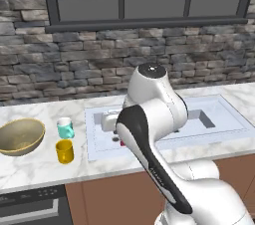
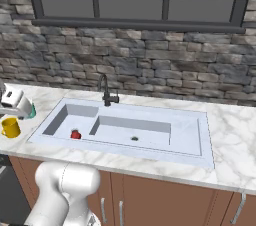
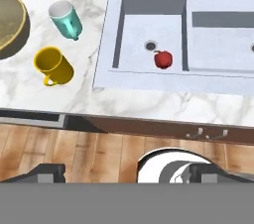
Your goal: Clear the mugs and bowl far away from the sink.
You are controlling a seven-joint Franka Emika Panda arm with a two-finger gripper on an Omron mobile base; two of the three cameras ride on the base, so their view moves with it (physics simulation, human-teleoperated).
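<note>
Marble counter under a stone wall and dark window, with the white double-basin sink (image 3: pixel 183 34) in the middle, and the gripper (image 3: pixel 126 173) hangs high over the counter's front edge, jaws spread wide and empty. All three targets lie off to the sink's left, up and left of the fingertips in the hand view: the yellow mug (image 3: pixel 53 65) closest, handle toward the counter's front edge, the teal mug (image 3: pixel 66 19) just behind it, white inside showing. The wide tan-olive bowl (image 1: pixel 21 136) sits farthest left, upright with a speckled interior.

Tan bowl (image 1: pixel 21 137), teal mug (image 1: pixel 65 128) and yellow mug (image 1: pixel 64 151) stand upright at left frame, beside the white sink (image 1: pixel 219 112) at centre.
</note>
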